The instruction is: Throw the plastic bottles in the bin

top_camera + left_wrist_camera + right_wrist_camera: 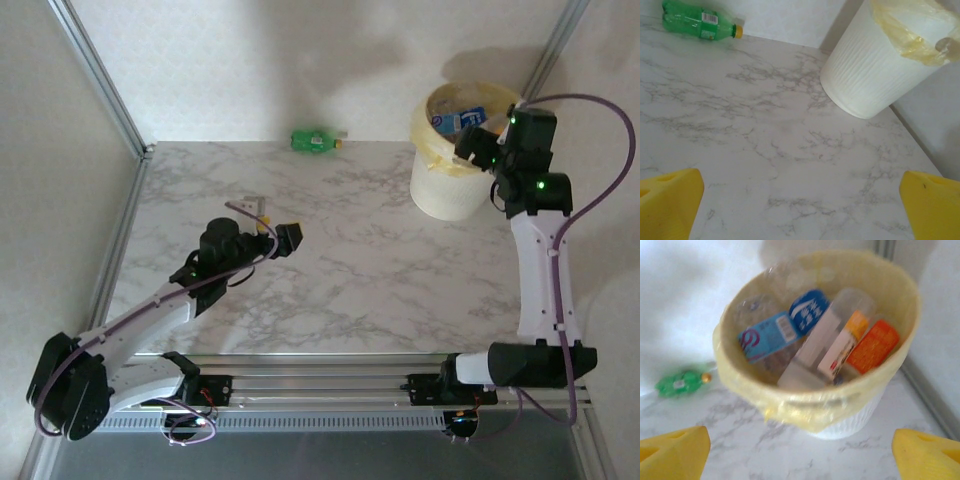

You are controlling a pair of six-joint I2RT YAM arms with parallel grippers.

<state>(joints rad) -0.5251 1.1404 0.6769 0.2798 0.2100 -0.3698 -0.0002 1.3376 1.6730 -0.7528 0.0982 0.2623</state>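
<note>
At the far edge of the marbled table, straddle the green plastic bottle crosswise with the wide-open, empty left gripper, leaving the spread, empty right gripper by the round cream-white bin.

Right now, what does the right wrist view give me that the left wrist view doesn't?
Right wrist: the inside of the bin, with plastic bottles piled in it, blue, white and orange labels. Left wrist: the bin's ribbed outer wall down to its foot on the table, its inside hidden. Both: the green bottle lying at the table's far edge, the bin, and an open, empty gripper: left gripper and right gripper.
</note>
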